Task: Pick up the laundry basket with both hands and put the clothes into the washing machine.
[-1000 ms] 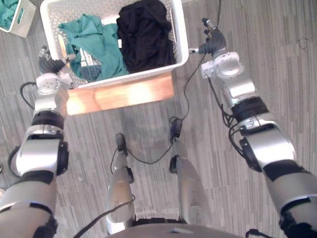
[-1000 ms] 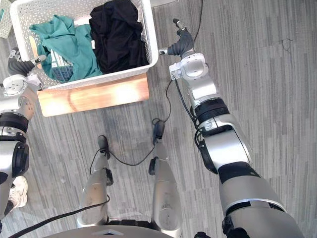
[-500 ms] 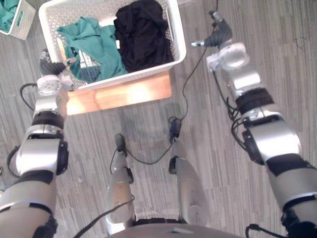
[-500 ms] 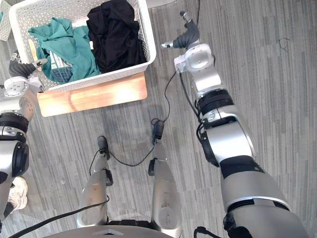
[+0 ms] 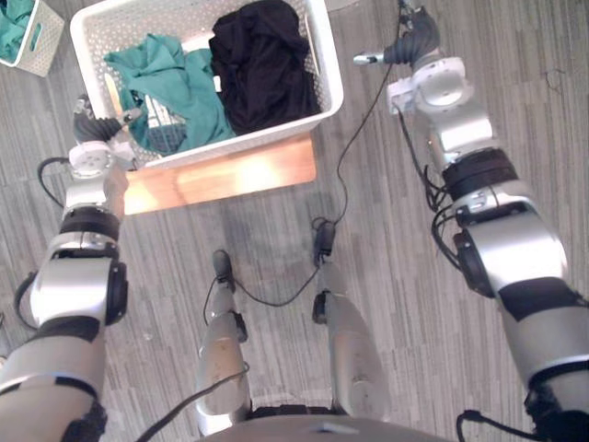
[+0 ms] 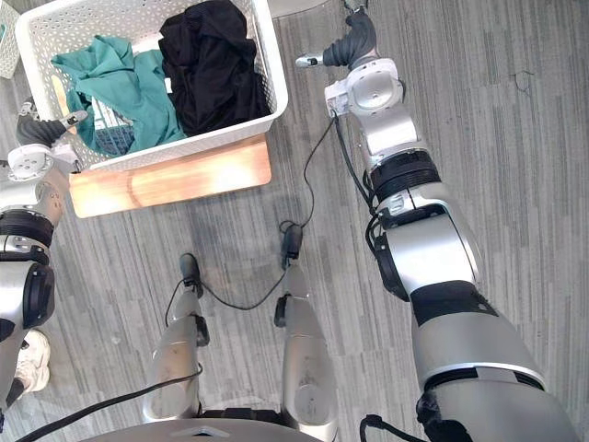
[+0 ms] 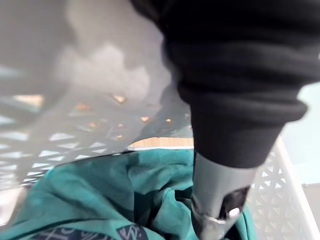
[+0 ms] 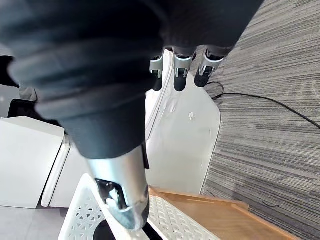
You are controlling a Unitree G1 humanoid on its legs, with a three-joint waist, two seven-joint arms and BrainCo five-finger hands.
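Laundry basket (image 5: 248, 138) sits on wooden table (image 5: 221, 177), clothes (image 5: 258, 60) inside | left hand (image 5: 97, 127) at its left wall, grip I cannot tell | right hand (image 5: 411, 46) slack-fingered, empty, well apart from right wall | risk: if I lift now, one-sided pull likely tips basket, spilling clothes.

I note a domestic laundry space: grey carpet floor (image 5: 166, 267), a white laundry basket (image 5: 329, 74) of clothes (image 5: 262, 60) on a low wooden stand (image 5: 221, 175) before me, white units (image 8: 25, 160) beyond.
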